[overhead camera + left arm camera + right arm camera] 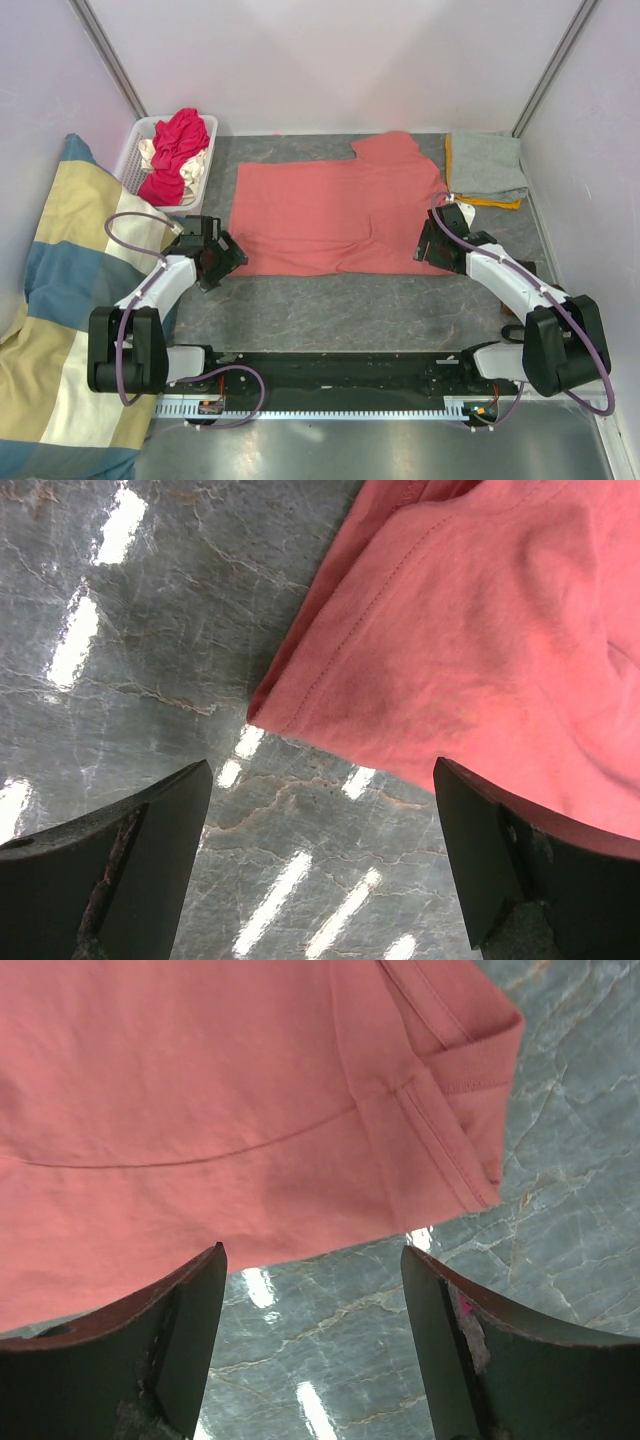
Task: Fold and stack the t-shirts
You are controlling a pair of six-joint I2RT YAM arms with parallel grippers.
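Observation:
A salmon-pink t-shirt (330,210) lies spread flat on the grey marble table (340,310). My left gripper (222,258) is open and empty, hovering just off the shirt's near left corner (265,712). My right gripper (428,248) is open and empty above the shirt's near right edge, by the folded sleeve (450,1070). A folded grey t-shirt (487,165) lies on a folded orange one (480,202) at the back right. Magenta-red (178,150) and cream (150,152) t-shirts are bundled in the basket.
A white lattice basket (135,155) stands at the back left. A big striped cushion (60,300) leans along the left side. White walls close in the back and sides. The arms' black base rail (330,370) runs along the near edge.

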